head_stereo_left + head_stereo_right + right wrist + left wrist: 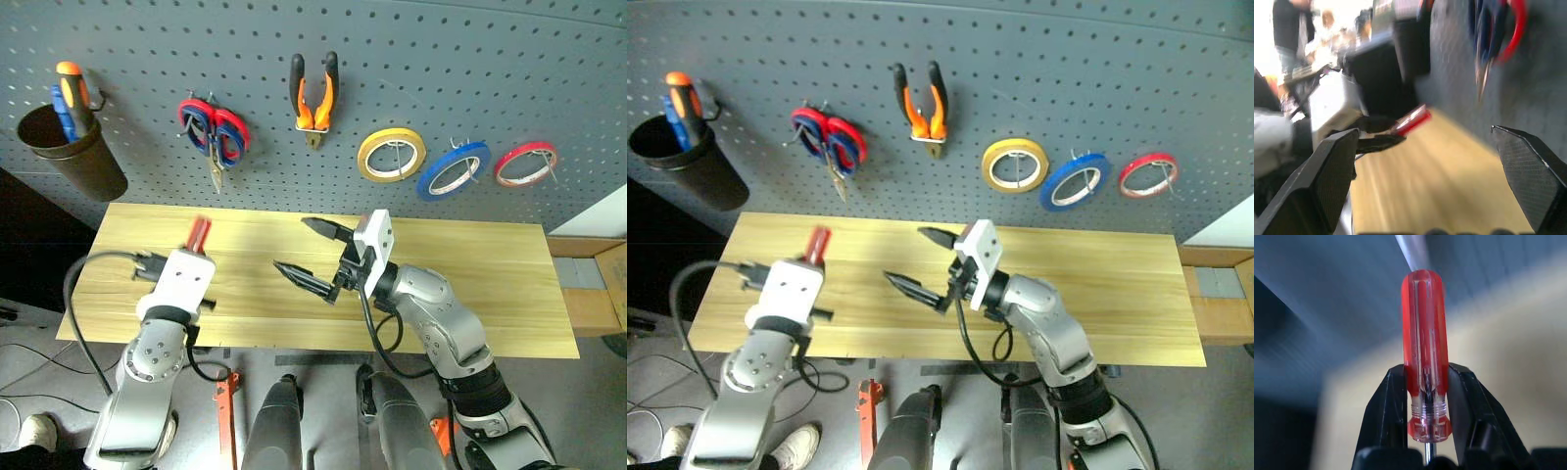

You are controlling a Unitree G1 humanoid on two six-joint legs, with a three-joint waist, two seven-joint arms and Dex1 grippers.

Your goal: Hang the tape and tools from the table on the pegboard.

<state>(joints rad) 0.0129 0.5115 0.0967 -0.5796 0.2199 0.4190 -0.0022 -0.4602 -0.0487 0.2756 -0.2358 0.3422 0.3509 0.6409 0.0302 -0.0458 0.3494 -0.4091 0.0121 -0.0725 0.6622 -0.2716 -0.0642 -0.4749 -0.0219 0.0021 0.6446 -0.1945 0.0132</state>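
My left gripper (1425,378) is shut on the clear red handle of the small screwdriver (1425,347) and holds it above the left part of the wooden table (470,294); its red handle (199,233) pokes out past the white wrist. At the table's middle, my right gripper (306,257) stands open with nothing between its fingers, pointing toward the left one. On the pegboard (441,59) hang the orange-and-black pliers (314,93), the blue tape (454,169) and scissors (199,125) with red-and-blue handles.
A yellow tape roll (391,154) and a red one (525,164) flank the blue tape. A dark cup (73,152) with orange and blue screwdrivers (67,93) hangs at the pegboard's left. A cardboard box (598,284) adjoins the table's right end.
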